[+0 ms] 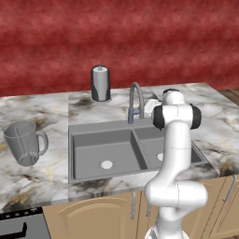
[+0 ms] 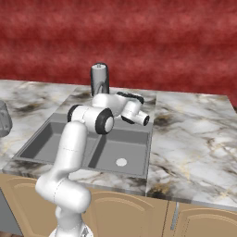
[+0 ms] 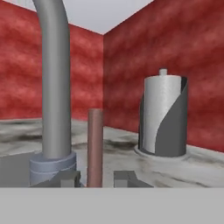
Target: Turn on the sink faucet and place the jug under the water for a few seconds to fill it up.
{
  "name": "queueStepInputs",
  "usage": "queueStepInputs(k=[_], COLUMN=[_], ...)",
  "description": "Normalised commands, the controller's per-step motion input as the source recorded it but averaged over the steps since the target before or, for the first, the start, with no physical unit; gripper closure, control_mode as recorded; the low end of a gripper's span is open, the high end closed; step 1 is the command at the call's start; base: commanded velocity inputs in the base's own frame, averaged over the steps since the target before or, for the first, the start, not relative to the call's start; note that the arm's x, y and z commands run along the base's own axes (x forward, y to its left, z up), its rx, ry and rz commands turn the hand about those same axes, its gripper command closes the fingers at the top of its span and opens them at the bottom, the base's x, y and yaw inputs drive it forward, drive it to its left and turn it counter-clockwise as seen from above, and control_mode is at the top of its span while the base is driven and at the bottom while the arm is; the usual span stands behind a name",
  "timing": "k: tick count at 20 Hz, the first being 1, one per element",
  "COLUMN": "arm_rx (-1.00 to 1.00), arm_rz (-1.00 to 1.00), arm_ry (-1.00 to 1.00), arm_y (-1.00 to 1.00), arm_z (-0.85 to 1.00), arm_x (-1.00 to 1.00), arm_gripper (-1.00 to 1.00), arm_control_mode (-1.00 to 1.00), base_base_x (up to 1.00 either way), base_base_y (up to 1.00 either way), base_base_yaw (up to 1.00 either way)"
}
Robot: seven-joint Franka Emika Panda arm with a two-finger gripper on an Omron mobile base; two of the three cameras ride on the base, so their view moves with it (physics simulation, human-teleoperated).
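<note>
In the hand view the sink faucet (image 3: pixel 54 87) rises as a thick grey column at the left. Its slim reddish-brown lever (image 3: pixel 95 144) stands upright between the fingertips of my gripper (image 3: pixel 97 179), which is open around it. From the left base the faucet (image 1: pixel 135 100) arches over the back rim of the sink (image 1: pixel 84 133), and my arm hides the gripper. The translucent grey jug (image 1: pixel 23 142) stands upright on the counter left of the sink, handle to the right, far from the gripper. The jug's edge (image 2: pixel 3 118) appears at the right base view's left border. Water is out of view.
A paper towel holder (image 1: pixel 100 83) stands on the counter behind the sink, left of the faucet, and is close ahead of the hand. The red wall runs behind the counter. My white arm reaches over the right basin (image 2: pixel 122 150).
</note>
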Motion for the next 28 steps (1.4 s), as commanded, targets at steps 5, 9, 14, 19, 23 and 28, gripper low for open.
queueStepInputs(k=[5, 9, 14, 19, 23, 28], arm_rx=[0.13, 0.15, 0.14, 0.15, 0.15, 0.13], arm_rz=[-0.31, -0.27, -0.19, -0.11, -0.04, -0.02], arm_ry=[0.02, 0.10, 0.06, 0.02, 0.03, 0.02], arm_y=[0.00, -0.12, -0.48, -0.74, -0.86, -0.79], arm_z=[0.00, 0.00, -0.10, -0.12, -0.18, -0.29], arm_x=[0.00, 0.10, 0.06, 0.01, 0.00, 0.00], arm_gripper=[1.00, 1.00, 1.00, 1.00, 1.00, 1.00], arm_control_mode=[-1.00, -1.00, -1.00, -1.00, -1.00, -1.00], base_base_x=[0.00, 0.00, 0.00, 0.00, 0.00, 0.00], base_base_y=[0.00, 0.00, 0.00, 0.00, 0.00, 0.00], base_base_yaw=[0.00, 0.00, 0.00, 0.00, 0.00, 0.00])
